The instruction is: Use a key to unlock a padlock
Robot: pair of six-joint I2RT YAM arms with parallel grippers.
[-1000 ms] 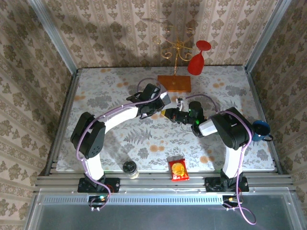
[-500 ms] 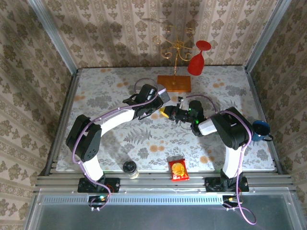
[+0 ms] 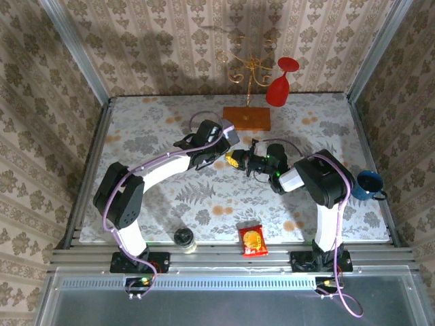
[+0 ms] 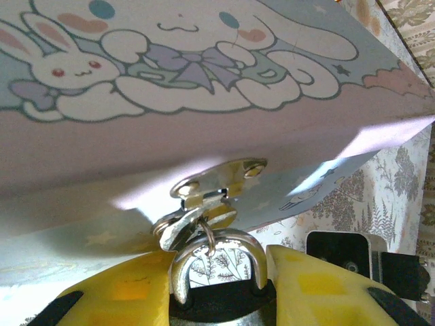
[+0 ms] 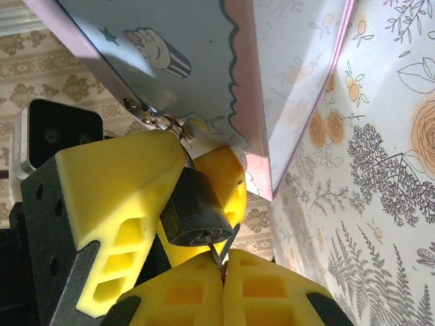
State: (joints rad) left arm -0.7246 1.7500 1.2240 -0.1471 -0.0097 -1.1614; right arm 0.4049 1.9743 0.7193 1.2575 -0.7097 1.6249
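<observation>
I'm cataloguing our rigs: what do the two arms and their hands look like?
The left arm and right arm have white tubular links, black joints and purple cables. The left hand and right hand have blocky yellow fingers with slotted cut-outs on black bodies.

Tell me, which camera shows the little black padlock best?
Right wrist: the padlock shows its dark body, clamped in the left gripper. Left wrist gives mostly its silver shackle; top external, too small to tell.

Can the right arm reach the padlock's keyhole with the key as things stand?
Probably yes: the padlock, clamped in the left end effector, turns its bottom face to the right end effector, whose key tip touches it.
</observation>
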